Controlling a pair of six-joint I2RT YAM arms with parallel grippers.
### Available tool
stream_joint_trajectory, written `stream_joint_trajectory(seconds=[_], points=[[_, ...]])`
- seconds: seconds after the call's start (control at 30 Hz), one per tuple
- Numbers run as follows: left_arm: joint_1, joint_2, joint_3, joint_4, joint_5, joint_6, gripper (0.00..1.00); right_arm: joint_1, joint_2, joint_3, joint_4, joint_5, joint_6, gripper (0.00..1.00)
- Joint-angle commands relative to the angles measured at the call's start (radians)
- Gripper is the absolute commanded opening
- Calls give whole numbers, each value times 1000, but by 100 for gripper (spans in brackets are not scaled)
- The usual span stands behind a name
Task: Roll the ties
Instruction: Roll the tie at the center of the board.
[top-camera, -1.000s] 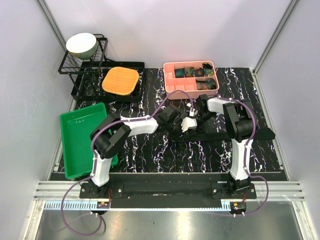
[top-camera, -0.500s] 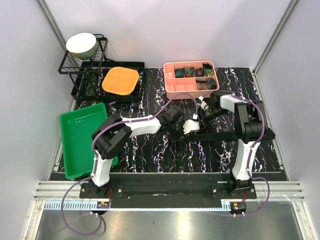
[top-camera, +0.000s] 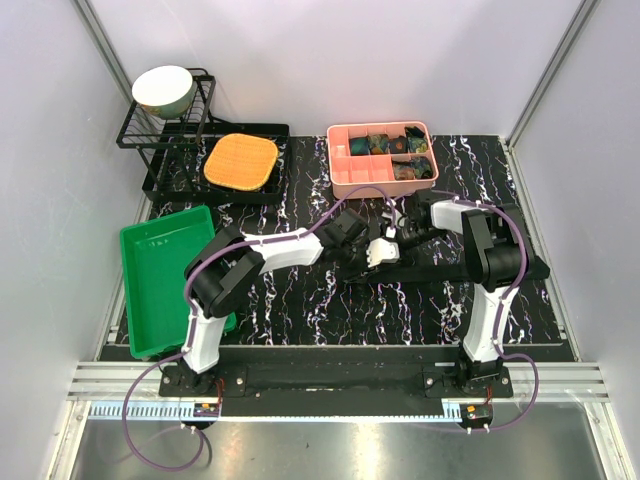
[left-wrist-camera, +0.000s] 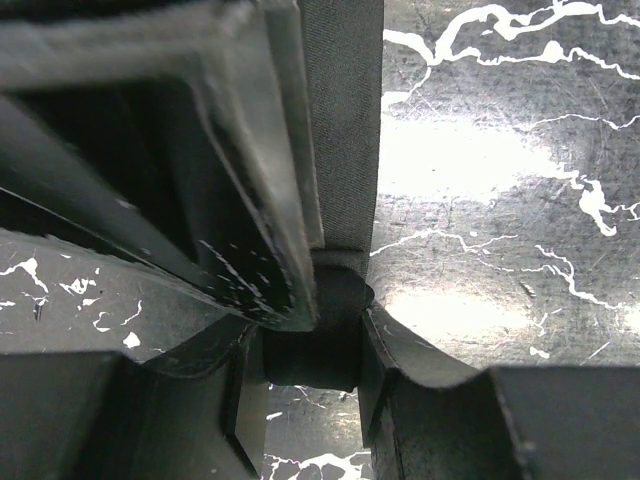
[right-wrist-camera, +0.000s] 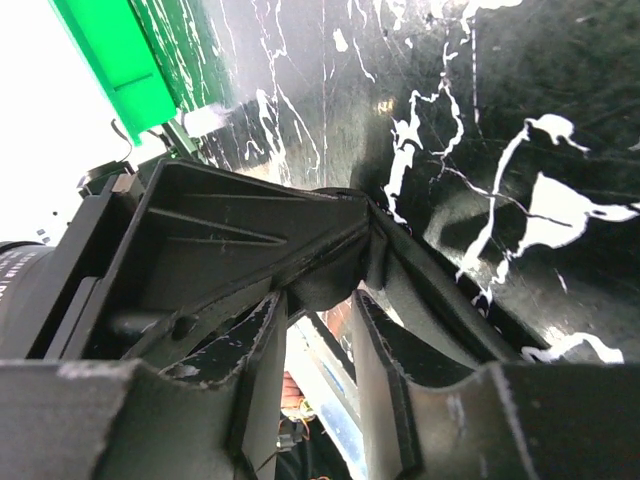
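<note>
A long black tie (top-camera: 470, 268) lies flat across the marble table, running right from the two grippers. Its left end is wound into a small roll (left-wrist-camera: 322, 300). My left gripper (top-camera: 368, 255) is shut on that roll, which sits pinched between the jaws (left-wrist-camera: 310, 350), and the flat strip (left-wrist-camera: 345, 120) leads away from it. My right gripper (top-camera: 398, 235) meets it from the far right. Its jaws (right-wrist-camera: 320, 310) stand apart, with only the dark roll (right-wrist-camera: 325, 275) at their tips. One right finger (left-wrist-camera: 250, 200) lies alongside the strip.
A pink divided box (top-camera: 380, 127) holding several rolled ties stands just behind the grippers. A green tray (top-camera: 160, 290) sits at the left. A black dish rack (top-camera: 170, 135) with a bowl (top-camera: 163, 90) and an orange pad (top-camera: 241, 162) fills the back left.
The right gripper was shut and has opened, and its wrist has swung slightly back and right. The left gripper has kept its hold on the roll.
</note>
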Motion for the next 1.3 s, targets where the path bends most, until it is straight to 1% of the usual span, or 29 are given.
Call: stream_joint_trajectory(seconds=[0.0, 0.1, 0.23, 0.3, 0.33, 0.37, 0.4, 0.5, 0.63, 0.67, 0.73, 0.77, 0.87, 1.1, 1.27], points=[[4, 81, -26, -128, -77, 8, 15, 27, -10, -16, 84, -12, 34, 37], [3, 85, -24, -128, -73, 3, 15, 28, 1, -25, 110, -18, 41, 36], [4, 86, -29, -127, -68, -2, 15, 28, 4, -68, 196, -60, 87, 32], [3, 85, -36, -122, -71, -2, 15, 30, 13, -74, 215, -60, 103, 22], [3, 85, -38, -124, -70, -2, 15, 30, 13, -76, 218, -60, 103, 18], [3, 83, -41, -119, -71, -2, 15, 30, 19, -77, 219, -49, 103, 7], [3, 81, -47, -118, -71, -2, 15, 30, 19, -80, 219, -40, 104, 0], [3, 78, -58, -111, -71, -3, 15, 28, 17, -92, 215, -6, 100, 0], [14, 63, -75, -95, -42, -20, 23, 27, 4, -112, 193, 77, 86, 0], [14, 60, -82, -73, -35, -34, 32, 27, 4, -115, 189, 109, 84, 0], [24, 52, -96, -53, -1, -52, 39, 25, 7, -115, 176, 135, 75, 0], [26, 51, -101, -33, 7, -58, 44, 25, 11, -114, 172, 165, 74, 0], [38, 42, -118, 17, 41, -80, 50, 22, 16, -105, 150, 230, 69, 0], [57, 11, -176, 129, 87, -101, 58, 12, 25, -85, 98, 327, 54, 0], [67, -9, -208, 212, 111, -118, 60, 10, 25, -73, 63, 383, 32, 0]])
